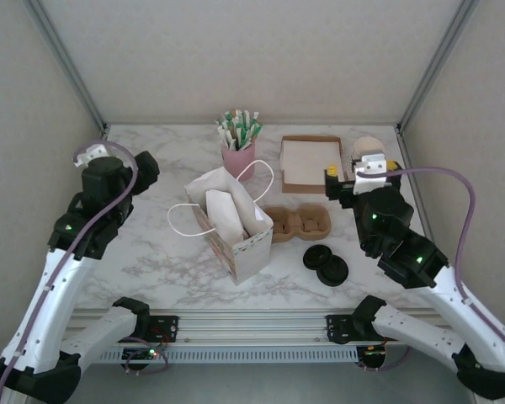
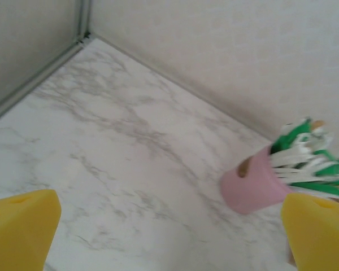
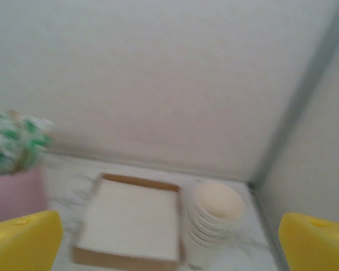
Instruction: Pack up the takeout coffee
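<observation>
A white paper bag (image 1: pixel 231 219) with loop handles stands open in the middle of the table. To its right lies a brown cup carrier (image 1: pixel 296 224), with black lids (image 1: pixel 326 263) in front of it. A stack of paper cups (image 1: pixel 368 146) (image 3: pixel 214 217) stands at the back right. My right gripper (image 1: pixel 362 171) (image 3: pixel 169 237) hovers just in front of the cups, open with nothing between its yellow fingers (image 3: pixel 22 240). My left gripper (image 2: pixel 169 226) is raised at the far left, open and empty over bare marble.
A pink cup of green and white stirrers (image 1: pixel 238 156) (image 2: pixel 254 186) stands behind the bag. A brown box of napkins (image 1: pixel 311 162) (image 3: pixel 133 226) sits beside the cup stack. Enclosure walls and metal posts ring the marble table (image 1: pixel 151 252).
</observation>
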Tool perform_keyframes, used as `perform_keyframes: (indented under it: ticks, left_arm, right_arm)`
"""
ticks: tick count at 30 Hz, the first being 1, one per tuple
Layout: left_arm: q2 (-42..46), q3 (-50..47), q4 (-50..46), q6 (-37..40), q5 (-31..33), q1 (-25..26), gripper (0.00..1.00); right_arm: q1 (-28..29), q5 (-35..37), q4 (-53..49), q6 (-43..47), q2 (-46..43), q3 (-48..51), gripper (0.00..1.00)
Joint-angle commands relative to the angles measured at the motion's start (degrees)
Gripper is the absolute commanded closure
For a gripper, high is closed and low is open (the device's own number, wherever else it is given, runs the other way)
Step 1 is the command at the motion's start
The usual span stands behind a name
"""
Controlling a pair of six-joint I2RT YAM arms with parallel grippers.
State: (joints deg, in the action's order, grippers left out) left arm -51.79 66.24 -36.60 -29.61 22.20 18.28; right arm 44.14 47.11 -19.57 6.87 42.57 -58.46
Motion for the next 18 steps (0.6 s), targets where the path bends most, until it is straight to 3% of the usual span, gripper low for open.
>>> perform_keyframes:
  ticks: [1,5,8,11,18]
  left_arm:
    - [1.5,-6.0,6.5,5.8,7.3,0.3,0.00]
    - [1.1,-12.8,10.5,3.9,13.3,0.1,0.00]
    - [-0.2,-17.5,13.6,2.2,15.7,-0.7,0.00]
    - [-2.6,-21.1,16.3,1.8,16.4,-1.8,0.00]
    - [-7.2,-28.8,26.3,4.6,16.2,-5.3,0.00]
  right_arm:
    - [-6.8,0.0,0.7,-0.7,-5.2,8.9,0.01]
    - [-13.8,-6.2,0.6,-3.4,-8.5,18.8,0.01]
    - [-18.4,-6.9,2.9,-8.4,-8.9,25.7,0.01]
    - [-22.9,-9.8,8.0,-11.3,-9.0,31.4,0.01]
    - [-29.8,-20.0,22.4,-8.8,-5.3,40.5,0.01]
